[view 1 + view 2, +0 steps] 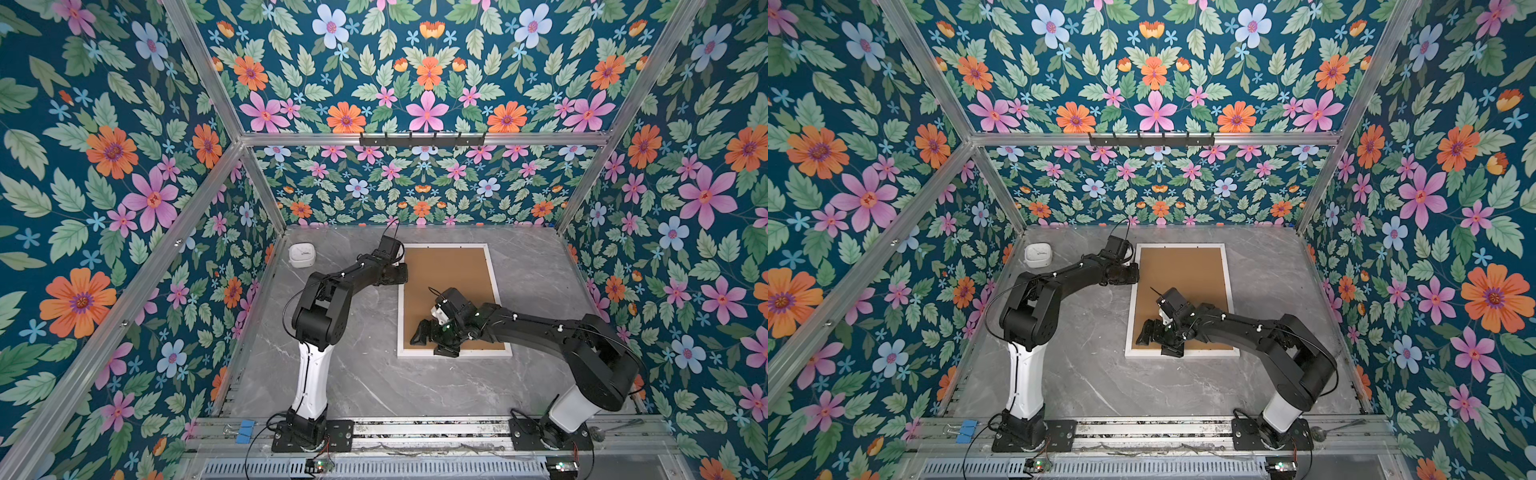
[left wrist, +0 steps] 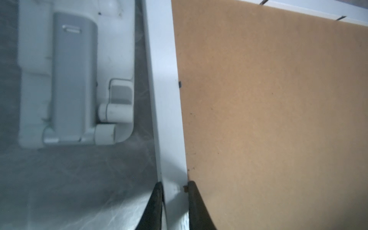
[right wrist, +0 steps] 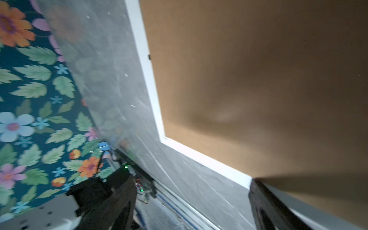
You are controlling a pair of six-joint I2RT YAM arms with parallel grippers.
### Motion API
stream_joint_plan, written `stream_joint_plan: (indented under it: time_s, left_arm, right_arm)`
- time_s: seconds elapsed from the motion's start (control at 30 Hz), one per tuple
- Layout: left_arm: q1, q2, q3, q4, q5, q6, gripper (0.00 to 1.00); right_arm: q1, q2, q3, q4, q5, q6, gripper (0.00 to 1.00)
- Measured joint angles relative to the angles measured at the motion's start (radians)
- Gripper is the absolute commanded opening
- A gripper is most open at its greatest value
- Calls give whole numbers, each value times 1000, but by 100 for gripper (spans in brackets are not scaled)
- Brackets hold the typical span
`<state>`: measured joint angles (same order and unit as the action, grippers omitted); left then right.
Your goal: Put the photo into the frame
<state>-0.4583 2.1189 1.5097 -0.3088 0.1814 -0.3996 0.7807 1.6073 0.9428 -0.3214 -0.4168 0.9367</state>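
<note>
Closest to my left wrist lens are my own two dark fingers (image 2: 157, 199). They stand one on each side of the long side rail of the frame (image 2: 165, 99), so my left gripper (image 2: 174, 187) is closed narrow on that rail, with the inner finger at the edge of the brown backing board (image 2: 268, 119).

My right gripper (image 1: 434, 338) is spread wide and holds nothing. It hovers low over the board's near corner and the front rail.

I judge this step to be steadying or lifting the frame by its edge. A pinch on one side of so large a rectangle will twist it, so I would bring my right gripper onto the front rail before raising anything. I would then lift evenly and slowly, so the board cannot slide out.

The frame is white and narrow-rimmed. It lies flat and back-up on the grey marbled table (image 1: 353, 374), just right of centre, with the board filling its opening and small dark tabs at the inner edge.

I cannot see the photo anywhere. It may lie beneath the board, but I cannot tell.
</note>
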Motion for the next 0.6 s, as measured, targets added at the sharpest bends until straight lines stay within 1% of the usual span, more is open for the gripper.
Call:
stream_joint_plan:
  time_s: [0.13,0.3,0.43,0.6]
  left_arm:
    - [0,-30,-28,-35,2,-11,17]
    - [0,-71,-81,-53,3,-39,17]
    - [-1,-95,-121,-45,4,-51,18]
    - [-1,-105,-142,-27,5,-68,19]
  right_arm:
    - [10,-82,-17,-70,39,-58,90]
    - [37,-192,-64,-105,123,-125,91]
    - [80,-228,-67,-143,255,-179,92]
    - [180,-238,-60,-215,487,-250,95]
